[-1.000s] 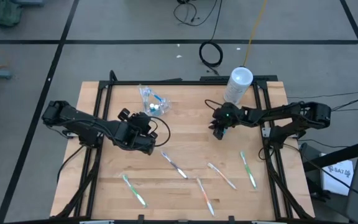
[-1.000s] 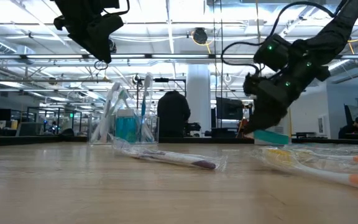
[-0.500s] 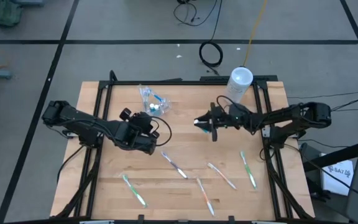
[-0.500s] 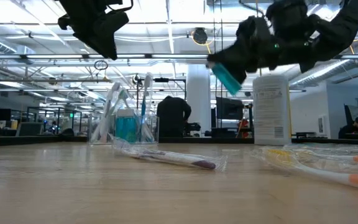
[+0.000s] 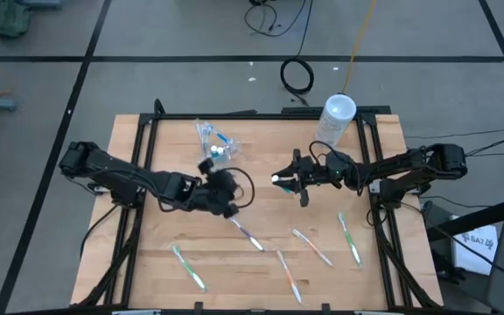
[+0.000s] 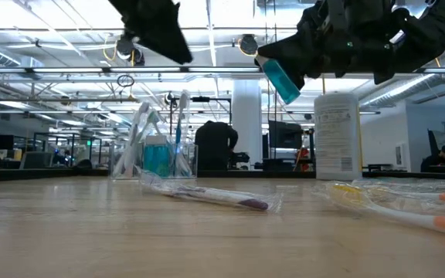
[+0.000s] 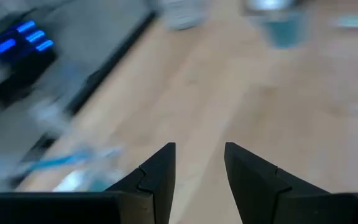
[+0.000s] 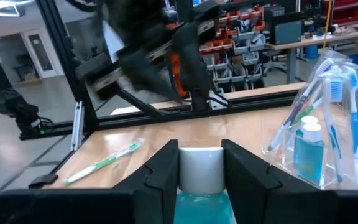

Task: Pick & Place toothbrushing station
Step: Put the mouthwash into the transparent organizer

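A small teal tube [image 6: 279,79] with a white cap is up in the air over the table's middle, and my right gripper [image 5: 285,178] is shut on it. The clear pouch [image 5: 212,140] stands at the far left of the table, with toothbrushes and two more teal tubes [image 8: 307,144] inside. Several pastel toothbrushes, such as one with a purple handle [image 5: 247,233], lie flat on the near half. My left gripper [image 5: 227,189] hovers open near the table's middle, left of the right gripper, with nothing between its fingers [image 7: 160,171]. My right gripper pinches the tube between its two fingers at the cap end, one finger on each side of the white cap [image 8: 201,174] and the top of the teal body [image 8: 201,210]. The fingers lie level, coming from the table's right, across the tube. The tube is lifted clear of the table.
A tall whitish canister [image 5: 335,119] stands at the far right, behind my right arm. Black frame rails [image 5: 138,149] run along the table's left, right and far sides. The room beyond the far edge shows racks and benches.
My right gripper has risen from the table and tipped from pointing down to level, swinging toward the table's left with the tube, which is now lifted clear. My left gripper has turned and gone toward the table's right edge, still open.
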Robot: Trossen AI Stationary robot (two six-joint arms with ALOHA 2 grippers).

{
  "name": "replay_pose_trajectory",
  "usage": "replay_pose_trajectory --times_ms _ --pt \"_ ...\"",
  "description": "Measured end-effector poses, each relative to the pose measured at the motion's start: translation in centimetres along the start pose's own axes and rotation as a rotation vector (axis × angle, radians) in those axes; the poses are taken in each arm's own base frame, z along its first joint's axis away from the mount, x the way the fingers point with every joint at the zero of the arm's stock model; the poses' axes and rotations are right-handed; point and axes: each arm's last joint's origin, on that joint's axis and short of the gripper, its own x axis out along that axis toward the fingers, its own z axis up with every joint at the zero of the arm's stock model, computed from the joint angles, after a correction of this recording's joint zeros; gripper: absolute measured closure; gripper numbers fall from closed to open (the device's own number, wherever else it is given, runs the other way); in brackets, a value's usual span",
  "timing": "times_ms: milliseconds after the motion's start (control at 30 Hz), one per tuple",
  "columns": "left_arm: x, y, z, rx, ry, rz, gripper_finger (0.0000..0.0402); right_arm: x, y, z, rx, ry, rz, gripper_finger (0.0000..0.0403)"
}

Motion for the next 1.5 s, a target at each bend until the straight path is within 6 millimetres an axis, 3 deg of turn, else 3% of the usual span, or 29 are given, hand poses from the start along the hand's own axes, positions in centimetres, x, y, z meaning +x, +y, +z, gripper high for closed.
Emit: replay_pose_trajectory --times_ms 167,367,567,733,1067,1200,1500 --pt "1.0 -1.4 -0.5 0.152 -0.12 -0.215 0.0256 0.0 0.0 0.0 0.021 0.006 0.004 0.0303" --pt "1.8 -2.1 -1.6 0.232 -0.24 -0.355 0.0256 0.0 0.1 -0.1 0.048 0.015 0.05 0.0303" --pt "2.5 -1.8 -2.3 0.377 -0.282 -0.327 0.0256 0.0 0.1 -0.1 0.051 0.015 0.05 0.0303" --pt "3.3 -0.8 -2.0 0.373 -0.275 -0.291 0.0256 0.0 0.1 -0.1 0.051 0.017 0.056 0.0303" --pt "3.8 0.4 0.1 0.647 -0.482 -0.316 0.0253 0.0 0.5 -0.3 0.054 0.064 0.174 0.0302" --pt "3.9 0.5 0.2 0.746 -0.515 -0.35 0.0226 0.0 0.4 -0.5 0.059 0.084 0.168 0.0302" --pt "4.4 0.7 0.7 0.917 -0.581 -0.393 0.0121 0.0 0.4 -0.5 0.054 0.083 0.167 0.0302"
